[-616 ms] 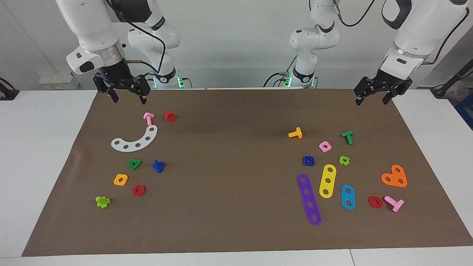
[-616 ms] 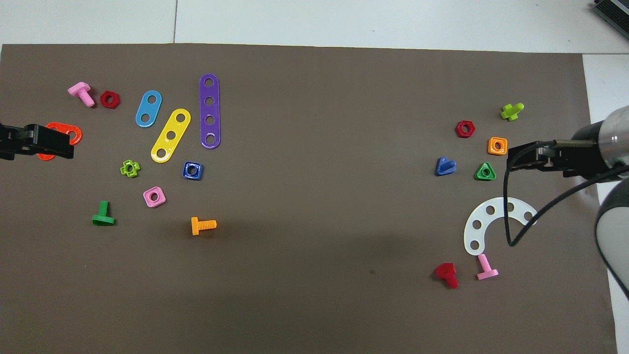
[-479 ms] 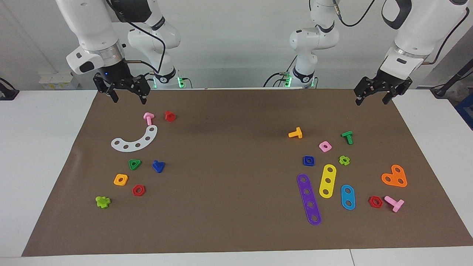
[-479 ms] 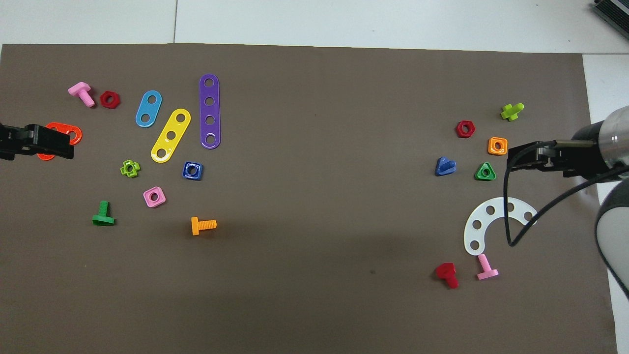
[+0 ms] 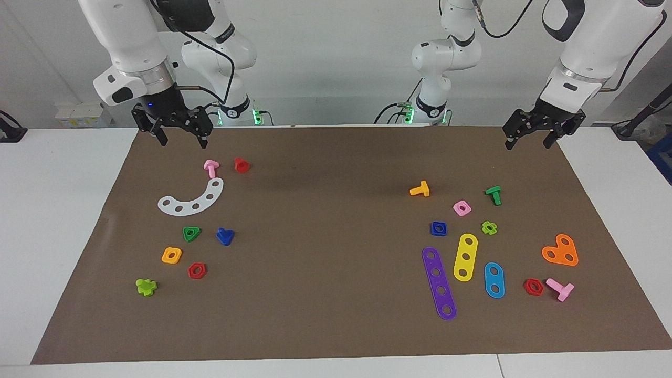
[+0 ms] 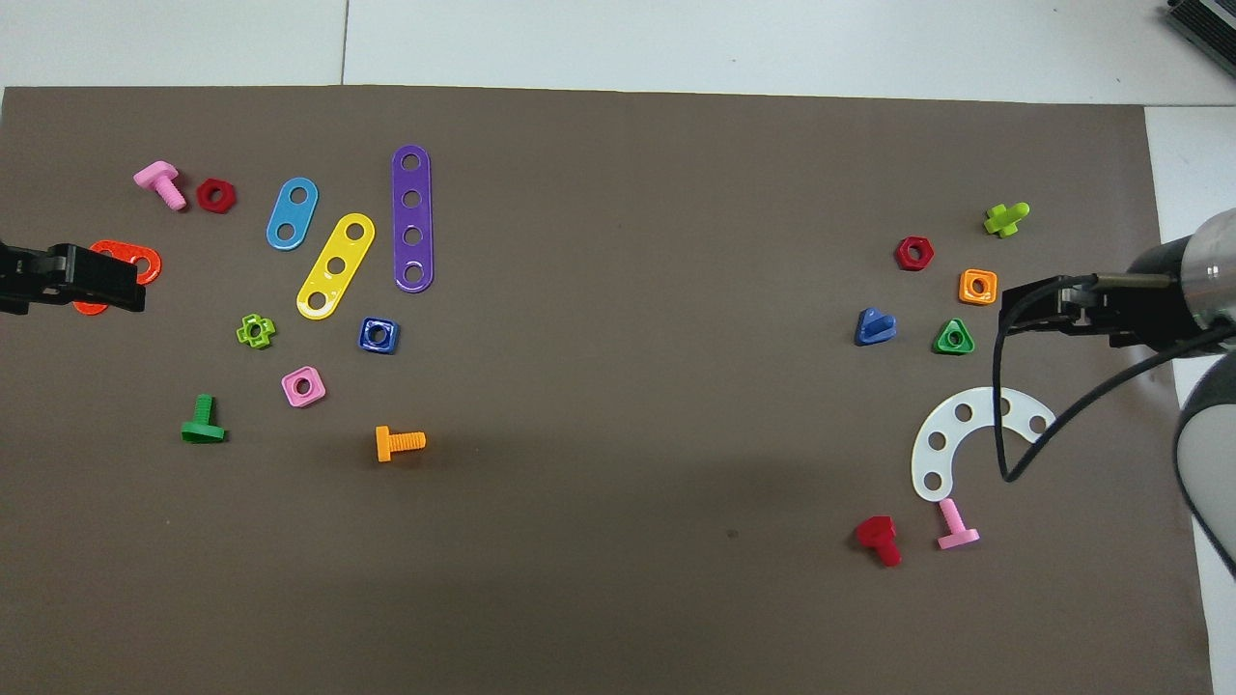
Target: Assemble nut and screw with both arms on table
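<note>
The dark-blue square nut [image 5: 438,228] lies flat on the brown mat [image 5: 336,157] toward the left arm's end, beside the yellow strip; it also shows in the overhead view [image 6: 378,335]. The dark-blue screw [image 5: 224,236] with its triangular head lies toward the right arm's end, beside the green triangular nut [image 5: 191,233]; it also shows in the overhead view [image 6: 874,327]. My right gripper [image 5: 184,142] hangs open and empty over the mat's edge by the robots. My left gripper [image 5: 528,143] hangs open and empty over the mat at its own end.
Toward the left arm's end lie the purple strip [image 5: 439,283], yellow strip [image 5: 465,257], blue strip [image 5: 494,280], orange heart plate [image 5: 560,251], pink nut [image 5: 462,208] and orange bolt [image 5: 420,189]. Toward the right arm's end lie a white arc [image 5: 191,199], orange nut [image 5: 171,255] and red nut [image 5: 197,271].
Both grippers have stayed at about the same height. Nothing on the mat has moved.
</note>
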Robot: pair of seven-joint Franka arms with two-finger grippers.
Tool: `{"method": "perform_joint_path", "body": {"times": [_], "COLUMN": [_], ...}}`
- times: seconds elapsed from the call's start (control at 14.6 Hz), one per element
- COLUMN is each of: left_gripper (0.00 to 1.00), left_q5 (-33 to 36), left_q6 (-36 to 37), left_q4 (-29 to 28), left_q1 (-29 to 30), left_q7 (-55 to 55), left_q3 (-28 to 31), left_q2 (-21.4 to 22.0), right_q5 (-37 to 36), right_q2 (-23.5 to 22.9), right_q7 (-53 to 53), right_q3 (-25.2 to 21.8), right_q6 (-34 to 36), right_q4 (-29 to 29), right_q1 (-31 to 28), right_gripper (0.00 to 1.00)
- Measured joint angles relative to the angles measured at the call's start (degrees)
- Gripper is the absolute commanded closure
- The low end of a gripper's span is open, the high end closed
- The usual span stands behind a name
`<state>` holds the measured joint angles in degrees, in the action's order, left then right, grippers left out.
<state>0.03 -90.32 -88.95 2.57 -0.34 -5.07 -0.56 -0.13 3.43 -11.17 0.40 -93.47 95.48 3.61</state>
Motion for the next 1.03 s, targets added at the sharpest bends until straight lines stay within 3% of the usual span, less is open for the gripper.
{"method": "perform_joint_path", "body": {"times": [0.55,1.03], "left_gripper": [0.0,0.0], "left_q5": [0.0,-0.01], "left_q6": [0.04,-4.13], "left_q4": [0.0,-5.27], "left_q1": [-0.12,-0.13], "left_q7": [0.0,0.02], "left_q3": [-0.47,-0.55], "left_q2": [0.0,1.2], "right_q5": [0.0,0.0], "right_q2": [-2.72,-10.59], "right_q7": [0.0,0.58], "right_q3": [-0.02,0.0], "right_q6": [-4.33,-12.93], "right_q4": [0.5,-0.48], "right_q1": [-1.07,-1.07], "right_gripper": [0.02,0.02]}}
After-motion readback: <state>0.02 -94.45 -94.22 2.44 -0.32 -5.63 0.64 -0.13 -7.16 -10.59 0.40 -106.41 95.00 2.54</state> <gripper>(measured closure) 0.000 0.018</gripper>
